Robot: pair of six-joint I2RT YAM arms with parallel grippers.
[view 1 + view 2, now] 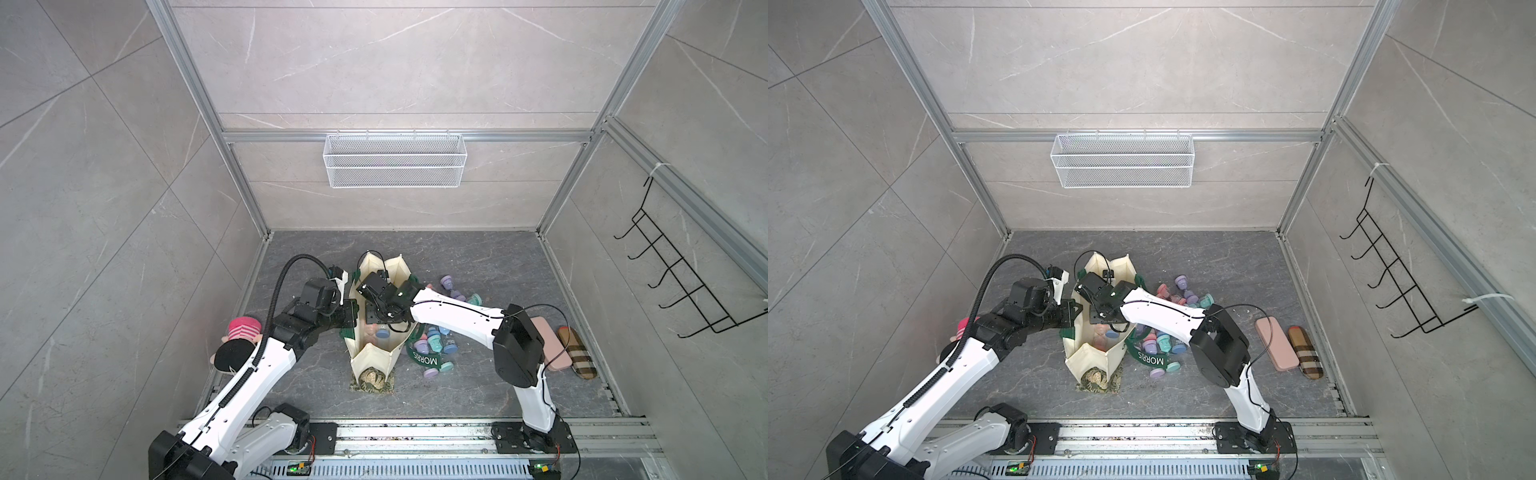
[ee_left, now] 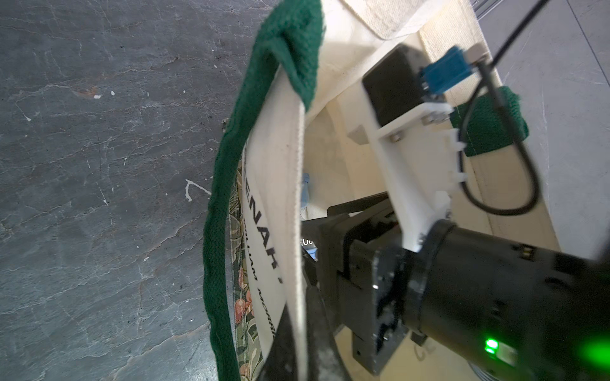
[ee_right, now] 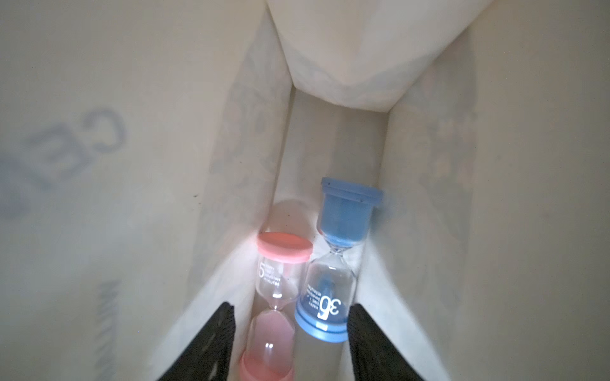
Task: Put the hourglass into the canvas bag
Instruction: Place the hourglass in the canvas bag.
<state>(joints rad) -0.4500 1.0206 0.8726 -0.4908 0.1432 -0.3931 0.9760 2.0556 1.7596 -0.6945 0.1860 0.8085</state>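
Reaching down into the large cream canvas bag [image 1: 371, 360] with dark green handles, the right gripper [image 3: 291, 308] has its two black fingers spread apart, gripping nothing. The blue hourglass [image 3: 334, 280], clear glass with blue plastic end caps and blue sand, lies on the bag's floor between those fingers. Its near cap is just beside one fingertip, and the rest stretches ahead of the gripper toward the bag's far end. Whether that cap touches the finger cannot be told. A pink hourglass [image 3: 275, 297] of the same make lies alongside it, by the other finger. White print on the pink one reads "5" and "minutes". The blue one carries a large two-digit number starting with 3, its second digit unclear, and small lettering too fine to read. Faint grey letters "CE" show through the bag's inner wall beside the gripper. The left gripper [image 2: 298, 343] is pressed together on the bag's upper side wall, one finger inside and one outside. On the outer face next to it black capitals read "ENAH". A green strap [image 1: 424, 360] lying outside the bag bears white "MORRIS".
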